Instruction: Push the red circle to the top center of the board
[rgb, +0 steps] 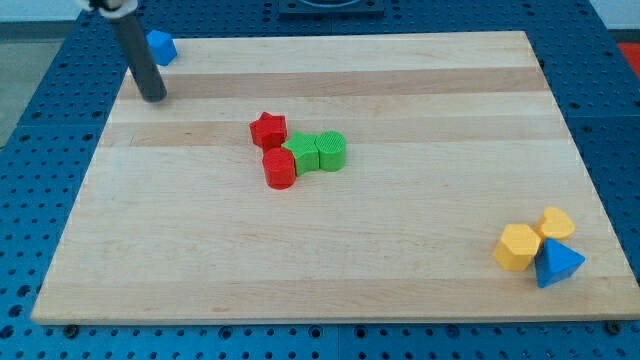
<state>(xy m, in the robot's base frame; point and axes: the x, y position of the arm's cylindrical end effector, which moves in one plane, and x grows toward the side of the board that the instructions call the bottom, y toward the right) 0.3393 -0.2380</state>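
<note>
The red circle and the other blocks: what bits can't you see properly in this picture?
- Blue block, camera view's top left: the rod hides its left side, so its shape is unclear.
- Red circle: whether it touches the red star and green blocks is too small to tell.
- Rod's upper part: cut off by the view's top edge; my tip shows.
- Yellow blocks and blue triangle: far sides hidden.

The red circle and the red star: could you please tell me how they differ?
The red circle is a round cylinder; the red star has points. The circle lies nearer the view's bottom, the star above it. The circle is right beside the green star; whether the red star touches that is unclear. Both are red and far from my tip.
</note>
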